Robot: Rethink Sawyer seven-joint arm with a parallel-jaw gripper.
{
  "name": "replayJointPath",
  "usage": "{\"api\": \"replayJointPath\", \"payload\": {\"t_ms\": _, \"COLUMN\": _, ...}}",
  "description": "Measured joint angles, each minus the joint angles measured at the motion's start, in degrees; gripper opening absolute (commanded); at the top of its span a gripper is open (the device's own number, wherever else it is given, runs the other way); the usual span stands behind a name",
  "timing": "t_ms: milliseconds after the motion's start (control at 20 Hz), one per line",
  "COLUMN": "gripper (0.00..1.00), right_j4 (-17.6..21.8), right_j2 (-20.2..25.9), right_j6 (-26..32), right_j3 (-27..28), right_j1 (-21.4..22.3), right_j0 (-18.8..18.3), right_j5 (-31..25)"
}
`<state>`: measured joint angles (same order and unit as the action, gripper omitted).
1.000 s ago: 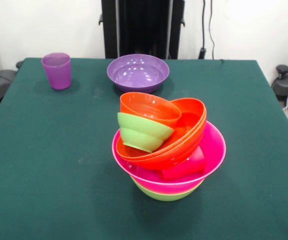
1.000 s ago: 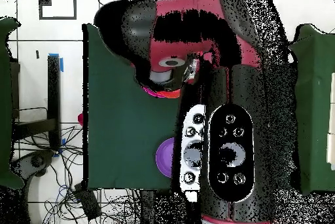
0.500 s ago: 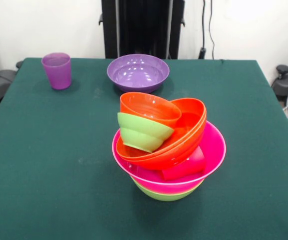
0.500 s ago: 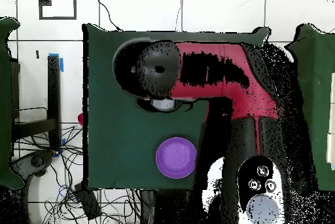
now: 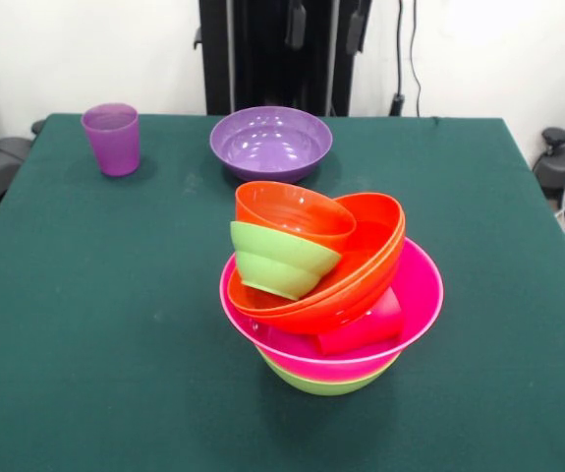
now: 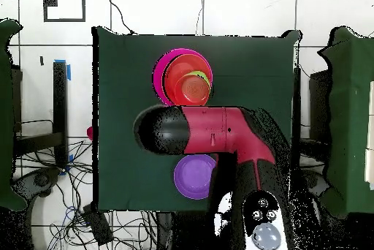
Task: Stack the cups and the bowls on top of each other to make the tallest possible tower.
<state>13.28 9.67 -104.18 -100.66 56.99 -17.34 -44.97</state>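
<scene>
I saw the tower (image 5: 331,295) standing near the middle of the dark green cloth table (image 5: 85,324). A lime green plastic bowl (image 5: 326,382) was the lowest, a wide hot pink bowl (image 5: 415,295) sat in it, and a red-pink cup (image 5: 366,324) lay on its side inside the pink one. Above rested a wide orange bowl (image 5: 375,246), tilted — it carried a small lime green bowl (image 5: 277,258) and a small orange bowl (image 5: 292,209), both leaning.

A purple glossy bowl (image 5: 270,141) stood apart at the far side, and a translucent purple plastic cup (image 5: 111,139) stood upright near the far left corner.

From above, the red and black arm (image 6: 212,131) lay between the tower and the purple bowl — I could not tell the state of the gripper.
</scene>
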Motion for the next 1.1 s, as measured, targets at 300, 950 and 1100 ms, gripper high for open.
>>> {"api": "replayJointPath", "payload": {"t_ms": 300, "gripper": 1.0, "right_j4": 0.0, "right_j2": -2.7, "right_j6": -1.1, "right_j3": -5.6, "right_j1": -1.0, "right_j0": 1.2, "right_j5": 6.2}}
{"api": "replayJointPath", "payload": {"t_ms": 950, "gripper": 1.0, "right_j4": 5.4, "right_j2": -9.8, "right_j6": -2.4, "right_j3": -19.7, "right_j1": 1.5, "right_j0": 3.9, "right_j5": 21.4}}
{"api": "replayJointPath", "payload": {"t_ms": 1100, "gripper": 1.0, "right_j4": 7.6, "right_j2": -12.5, "right_j6": -2.4, "right_j3": -22.4, "right_j1": 2.1, "right_j0": 4.8, "right_j5": 24.3}}
